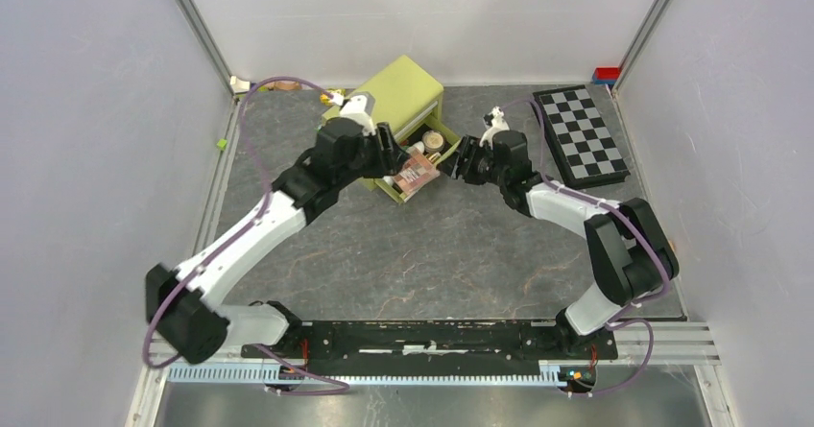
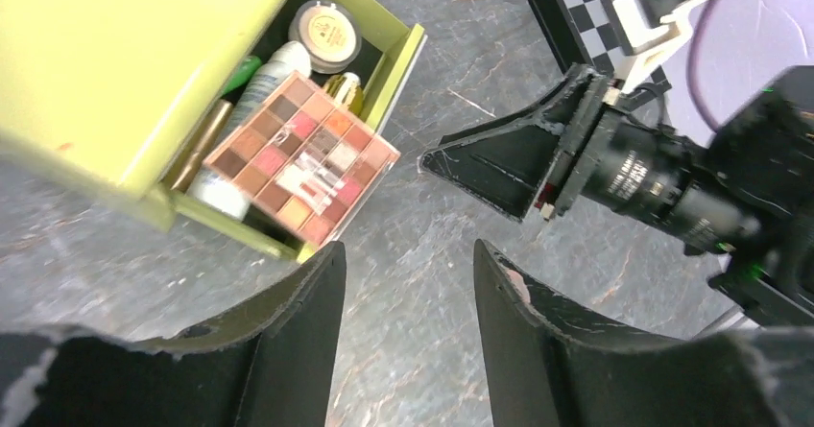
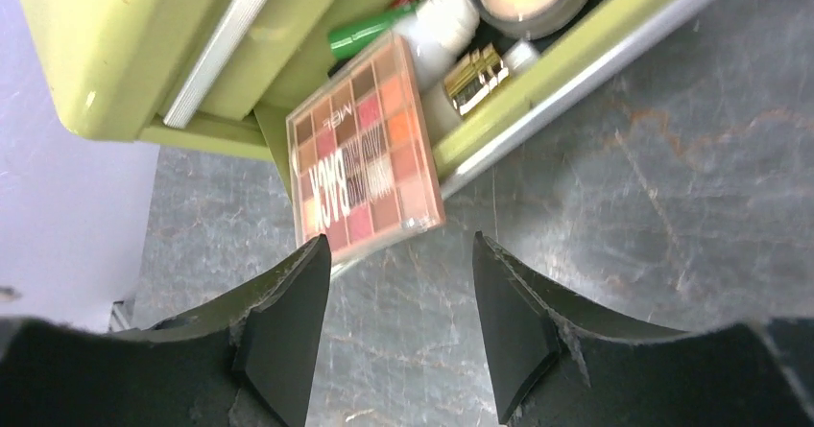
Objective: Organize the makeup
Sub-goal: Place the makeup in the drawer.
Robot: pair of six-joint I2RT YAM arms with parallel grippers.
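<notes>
The palette (image 1: 417, 173) lies tilted over the front rim of the open green drawer (image 2: 398, 62), which also holds a compact (image 2: 326, 29) and a white bottle (image 2: 274, 72). The left gripper (image 2: 408, 254) at its 9 o'clock and the right gripper (image 3: 401, 245) at its 3 o'clock both gape empty above the counter (image 1: 432, 254).

Left fingers (image 2: 288, 350) and right fingers (image 3: 280, 345) spread wide (both empty).

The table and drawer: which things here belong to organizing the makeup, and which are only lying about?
Belong to the job: eyeshadow palette, round compact, white bottle, green stick, gold tube, green drawer.
Lying about: chequered board, coloured blocks.
</notes>
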